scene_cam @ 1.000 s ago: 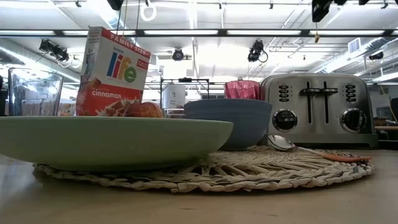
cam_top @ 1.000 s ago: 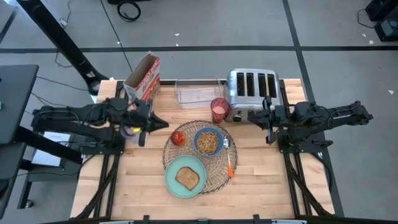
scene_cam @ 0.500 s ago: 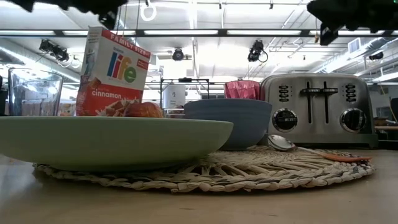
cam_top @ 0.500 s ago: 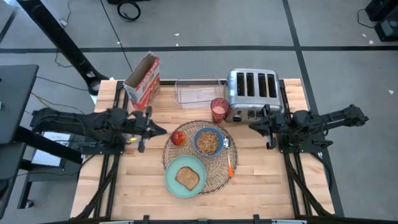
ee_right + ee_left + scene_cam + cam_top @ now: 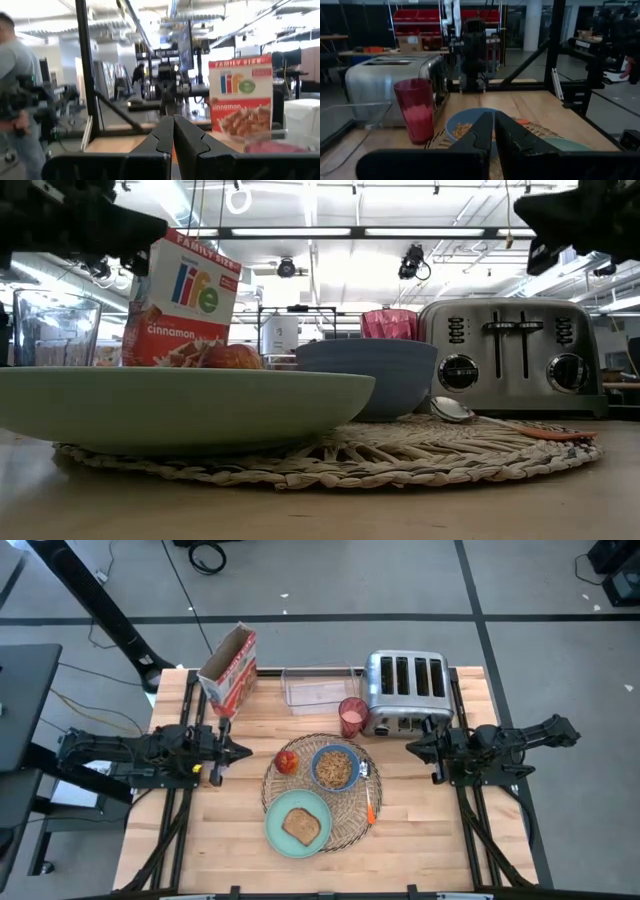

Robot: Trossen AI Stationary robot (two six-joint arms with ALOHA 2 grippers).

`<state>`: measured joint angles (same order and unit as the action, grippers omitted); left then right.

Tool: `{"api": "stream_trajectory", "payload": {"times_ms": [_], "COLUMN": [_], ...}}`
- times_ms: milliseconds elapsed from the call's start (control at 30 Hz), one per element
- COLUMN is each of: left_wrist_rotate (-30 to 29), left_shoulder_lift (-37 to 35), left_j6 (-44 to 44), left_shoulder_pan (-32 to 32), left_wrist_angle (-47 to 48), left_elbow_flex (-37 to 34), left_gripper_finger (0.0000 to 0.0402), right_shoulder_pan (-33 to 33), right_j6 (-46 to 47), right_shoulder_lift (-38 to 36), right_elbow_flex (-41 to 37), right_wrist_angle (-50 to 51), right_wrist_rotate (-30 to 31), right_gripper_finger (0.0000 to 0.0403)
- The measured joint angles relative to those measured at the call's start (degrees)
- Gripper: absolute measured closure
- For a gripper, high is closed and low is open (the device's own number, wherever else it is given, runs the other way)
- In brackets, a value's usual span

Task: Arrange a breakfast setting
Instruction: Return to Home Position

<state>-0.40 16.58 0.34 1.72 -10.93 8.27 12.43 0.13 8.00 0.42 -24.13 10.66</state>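
Wicker, woven in a round, makes the placemat (image 5: 350,828) at the middle of the wooden table (image 5: 430,850). Toward its far side sits the blue bowl (image 5: 316,770), filled with brown cereal. The red apple (image 5: 287,761) rests just beside the bowl, on the left arm's side, at the mat's edge. Nearer the front, the mint-green plate (image 5: 273,830) overlaps the mat's rim and carries 1 toast slice (image 5: 302,826). The orange-handled spoon (image 5: 369,806) lies on the mat on the bowl's other side, its metal end toward the back of the table.

The translucent pink cup (image 5: 352,717) stands upright off the mat, just behind it and close beside the chrome 4-slot toaster (image 5: 404,683). A clear rectangular bin (image 5: 318,690) sits at the back edge, between the toaster and the Life cereal box (image 5: 229,668), which stands with its top open.

The left gripper (image 5: 243,751) hangs over the table's left part, pointing at the apple but apart from it. The right gripper (image 5: 410,748) hangs in front of the toaster, clear of the mat. On each arm the 2 fingers are pressed together with nothing between them, as both wrist views show. A person in a grey top (image 5: 12,65) stands in the room beyond
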Motion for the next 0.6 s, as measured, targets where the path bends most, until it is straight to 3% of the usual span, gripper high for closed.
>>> {"api": "stream_trajectory", "payload": {"times_ms": [267,367,600], "left_wrist_rotate": [-0.48,-0.39,-0.2], "left_shoulder_lift": [-15.38,-16.46,-16.36], "left_j6": [1.88,3.36,4.47], "left_shoulder_pan": [0.0,0.11,0.13], "left_wrist_angle": [13.96,16.43,2.52], "left_elbow_flex": [-0.58,-0.68,-7.89], "left_gripper_finger": [0.0374,0.0374,0.0374], "right_shoulder_pan": [0.0,0.0,0.0], "right_j6": [1.55,3.19,3.76], "right_shoulder_lift": [-4.27,-5.1,-5.33], "right_elbow_flex": [-0.04,-0.06,-0.06], "right_wrist_angle": [7.81,11.48,14.93], "right_wrist_rotate": [0.15,0.1,0.22], "right_gripper_finger": [0.0382,0.0383,0.0383]}}
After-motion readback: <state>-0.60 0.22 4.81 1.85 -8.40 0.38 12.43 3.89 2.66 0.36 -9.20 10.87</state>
